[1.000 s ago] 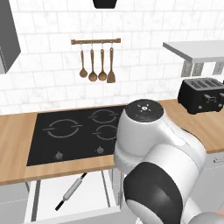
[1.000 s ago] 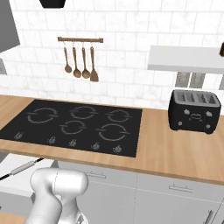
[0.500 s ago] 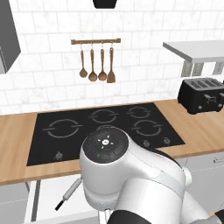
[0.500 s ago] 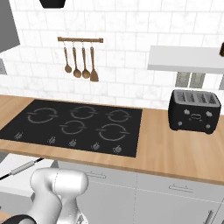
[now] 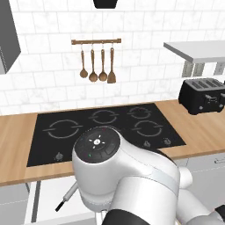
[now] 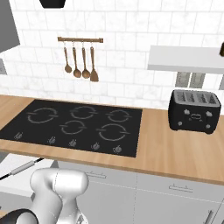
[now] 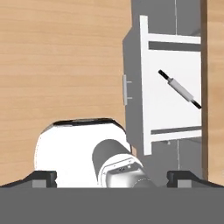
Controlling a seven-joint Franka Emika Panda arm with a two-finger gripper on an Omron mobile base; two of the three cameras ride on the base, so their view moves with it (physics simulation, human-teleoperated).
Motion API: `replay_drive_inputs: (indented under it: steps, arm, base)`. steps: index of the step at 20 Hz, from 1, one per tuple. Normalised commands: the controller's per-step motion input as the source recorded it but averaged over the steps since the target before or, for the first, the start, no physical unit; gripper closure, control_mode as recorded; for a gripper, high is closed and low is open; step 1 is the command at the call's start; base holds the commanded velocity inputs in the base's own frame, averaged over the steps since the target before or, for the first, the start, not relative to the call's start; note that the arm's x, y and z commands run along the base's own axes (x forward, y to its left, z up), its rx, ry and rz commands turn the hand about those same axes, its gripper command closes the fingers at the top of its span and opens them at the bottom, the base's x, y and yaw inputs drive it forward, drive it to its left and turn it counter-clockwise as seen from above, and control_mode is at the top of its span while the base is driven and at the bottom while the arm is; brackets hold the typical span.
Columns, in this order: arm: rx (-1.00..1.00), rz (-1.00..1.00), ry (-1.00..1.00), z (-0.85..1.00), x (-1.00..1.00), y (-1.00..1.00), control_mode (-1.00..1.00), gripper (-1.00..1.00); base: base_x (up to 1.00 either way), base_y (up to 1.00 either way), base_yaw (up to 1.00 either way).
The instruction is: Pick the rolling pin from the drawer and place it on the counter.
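We find the rolling pin lying diagonally in the open drawer, the gripper spread wide above; it looks rigid, smooth and roll-prone, best gripped mid-barrel.

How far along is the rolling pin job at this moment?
Done: the shallow white drawer stands pulled open. In hand: nothing; the claw is open, well away from the slim grey-white rolling pin, which lies diagonally on the drawer floor. Left: reach, grasp, lift, and set it on the light-brown wooden counter.
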Motion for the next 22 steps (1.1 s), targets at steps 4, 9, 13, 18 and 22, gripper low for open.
replay_drive_inputs:
  steps: [4,9,13,18,22]
  arm:
    - [-0.02,0.00,0.04,-0.35,0.00,0.11,-1.00,-1.00]
    - [0.00,0.00,0.00,-0.13,0.01,0.28,-1.00,-1.00]
    - [-0.07,0.00,0.00,-0.14,0.03,0.47,-1.00,-1.00]
    - [-0.07,0.00,0.03,-0.13,0.18,0.31,-1.00,-1.00]
    - [-0.05,0.00,0.10,-0.01,0.14,0.14,-1.00,-1.00]
  base:
    - [0.00,0.00,0.00]
    - [0.00,0.00,0.00]
    - [0.00,0.00,0.00]
    - [0.00,0.00,0.00]
    - [0.00,0.00,0.00]
